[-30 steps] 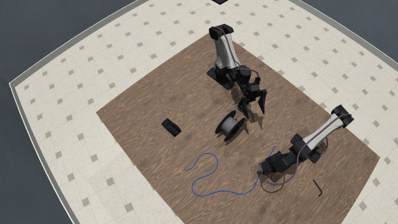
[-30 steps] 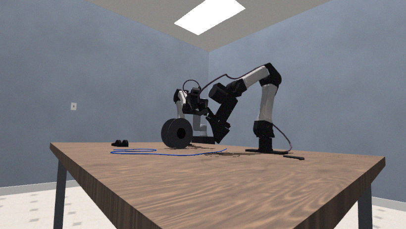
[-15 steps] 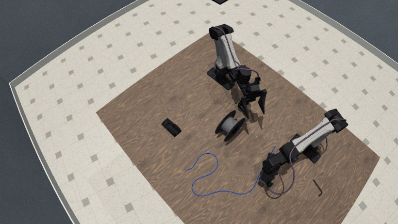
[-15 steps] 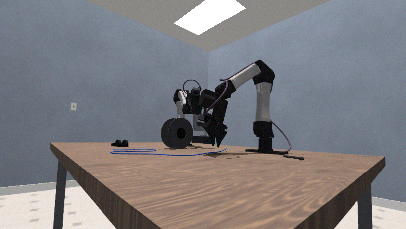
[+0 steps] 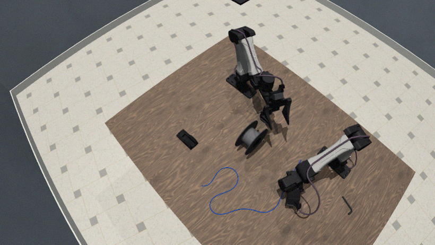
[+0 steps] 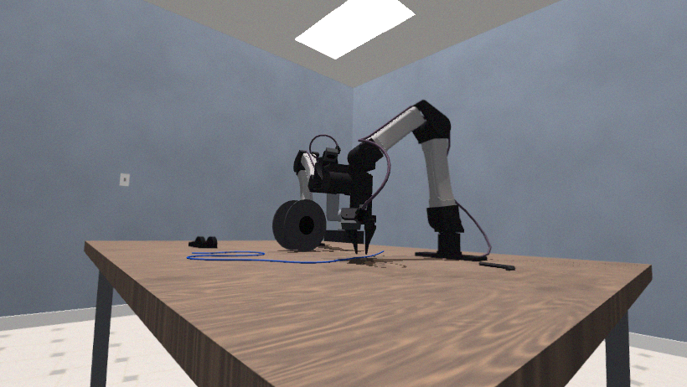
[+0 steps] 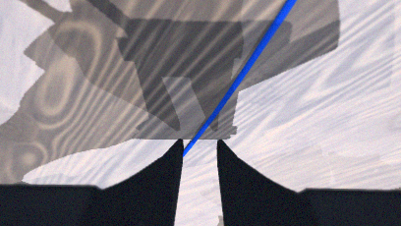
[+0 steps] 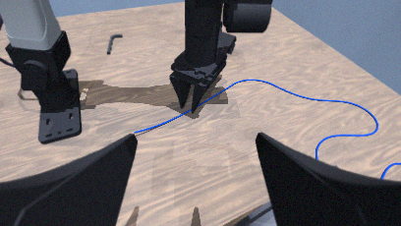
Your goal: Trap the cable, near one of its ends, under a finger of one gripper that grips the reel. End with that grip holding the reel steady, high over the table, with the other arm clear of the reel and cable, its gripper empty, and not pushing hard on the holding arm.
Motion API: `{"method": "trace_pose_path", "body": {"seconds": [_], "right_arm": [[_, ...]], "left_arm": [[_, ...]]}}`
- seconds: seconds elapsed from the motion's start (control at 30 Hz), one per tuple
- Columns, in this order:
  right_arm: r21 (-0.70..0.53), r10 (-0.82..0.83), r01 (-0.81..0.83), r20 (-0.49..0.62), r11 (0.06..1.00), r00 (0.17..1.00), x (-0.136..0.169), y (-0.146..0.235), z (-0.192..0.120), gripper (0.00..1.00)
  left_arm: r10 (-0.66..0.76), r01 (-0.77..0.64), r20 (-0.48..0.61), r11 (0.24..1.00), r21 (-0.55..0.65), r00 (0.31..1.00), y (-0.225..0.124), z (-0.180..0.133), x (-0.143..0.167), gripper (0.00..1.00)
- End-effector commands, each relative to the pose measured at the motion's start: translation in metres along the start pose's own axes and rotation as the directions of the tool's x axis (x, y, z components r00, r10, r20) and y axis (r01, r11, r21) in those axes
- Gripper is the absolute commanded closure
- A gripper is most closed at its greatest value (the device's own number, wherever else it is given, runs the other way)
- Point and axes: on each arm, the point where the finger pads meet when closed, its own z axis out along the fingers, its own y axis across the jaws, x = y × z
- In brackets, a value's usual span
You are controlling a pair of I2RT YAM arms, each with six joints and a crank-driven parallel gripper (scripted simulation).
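The left gripper (image 5: pixel 293 199) (image 6: pixel 361 252) (image 7: pixel 200 142) (image 8: pixel 188 109) is pointing straight down over one end stretch of the blue cable (image 5: pixel 243 209) (image 6: pixel 288 261) (image 7: pixel 246 74) (image 8: pixel 324 100), its jaws standing a little apart and gripping nothing. In the left wrist view the cable is slanting across the gap between the fingertips and disappearing behind one of them; whether it is touching that finger, I cannot tell. Beyond the gripper, a short tail of cable is running on to its nearer end, while the rest is winding away in loose bends over the wooden table (image 5: pixel 182 106) (image 6: pixel 336 297) (image 7: pixel 319 147) (image 8: pixel 197 172). The reel (image 5: pixel 250 137) (image 6: pixel 312 211) is standing on its flange rims on the table, apart from the cable and outside both sets of jaws. The right gripper (image 5: pixel 279 126) (image 8: pixel 196 136) is hanging just beside the reel with its jaws spread wide and holding nothing. A hex key (image 5: pixel 348 205) (image 6: pixel 497 265) (image 8: pixel 110 44) is lying near the left arm's base, and a small black object (image 5: pixel 186 139) (image 6: pixel 204 242) is resting on the far side of the reel from the left arm

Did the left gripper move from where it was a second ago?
Yes. In the exterior view, the left gripper went down, nearer the table top.
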Motion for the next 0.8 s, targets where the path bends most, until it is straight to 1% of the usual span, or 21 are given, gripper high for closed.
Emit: {"method": "trace_pose_path", "body": {"seconds": [0.0,0.33,0.6,0.67,0.77], "right_arm": [[0.001,0.012,-0.012,0.033,1.0,0.999,-0.013,-0.002,-0.002,0.0],[0.001,0.012,-0.012,0.033,1.0,0.999,-0.013,-0.002,-0.002,0.0],[0.001,0.012,-0.012,0.033,1.0,0.999,-0.013,-0.002,-0.002,0.0],[0.001,0.012,-0.012,0.033,1.0,0.999,-0.013,-0.002,-0.002,0.0],[0.001,0.012,-0.012,0.033,1.0,0.999,-0.013,-0.002,-0.002,0.0]], "left_arm": [[-0.027,0.027,0.003,0.999,-0.023,1.0,0.0,0.002,-0.002,0.74],[-0.03,0.03,0.004,0.999,-0.022,1.0,0.0,0.02,0.0,0.74],[-0.029,0.029,0.007,0.999,-0.017,1.0,-0.006,0.016,-0.003,0.74],[-0.029,0.029,0.008,0.999,-0.015,1.0,-0.004,0.015,-0.002,0.9],[-0.03,0.03,0.006,0.999,-0.018,1.0,-0.001,0.015,0.0,0.99]]}}
